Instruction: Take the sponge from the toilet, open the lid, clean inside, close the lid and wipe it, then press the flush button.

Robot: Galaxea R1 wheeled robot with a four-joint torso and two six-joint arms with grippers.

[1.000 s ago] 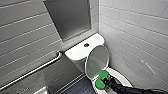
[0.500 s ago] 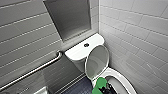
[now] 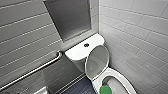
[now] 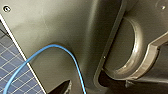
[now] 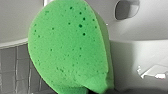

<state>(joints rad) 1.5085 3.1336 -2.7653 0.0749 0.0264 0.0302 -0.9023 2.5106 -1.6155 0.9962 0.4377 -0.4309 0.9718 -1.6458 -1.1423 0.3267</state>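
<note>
Green and pocked with pores, the sponge (image 5: 67, 47) stands on edge in the right claw (image 5: 110, 91), which looks closed on its lower end. The foam narrows there as if squeezed, though the fingers themselves are hard to make out. Held upright, the pad offers a broad flat face to the ceramic, a sensible way to carry it for scrubbing. In the head view the sponge hangs at the near rim of the toilet (image 3: 123, 81), just over the mouth of the bowl, so the cleaning step appears to be in hand.

Farther back, the lid (image 3: 97, 61) is already raised. Its greyish hollow underside faces the robot and it leans back toward the tank (image 3: 75, 52), leaving the bowl free. The flush button (image 3: 86, 45), small, dark and round, sits in the middle of the tank top, well apart from the sponge. Closing the lid, wiping it and flushing are judged not yet done.

To the left, a metal grab bar (image 3: 32, 72) slants along the grey-tiled wall, and a grey recess (image 3: 68, 17) is set into the far wall above the tank. Pale wall tiles (image 3: 140, 32) close in the right side, leaving little room beside the bowl. Dark blue floor tiles (image 3: 80, 88) show near the toilet's foot.

The left claw is open. Its wrist view takes in dark robot housing and a blue cable (image 4: 50, 50).
</note>
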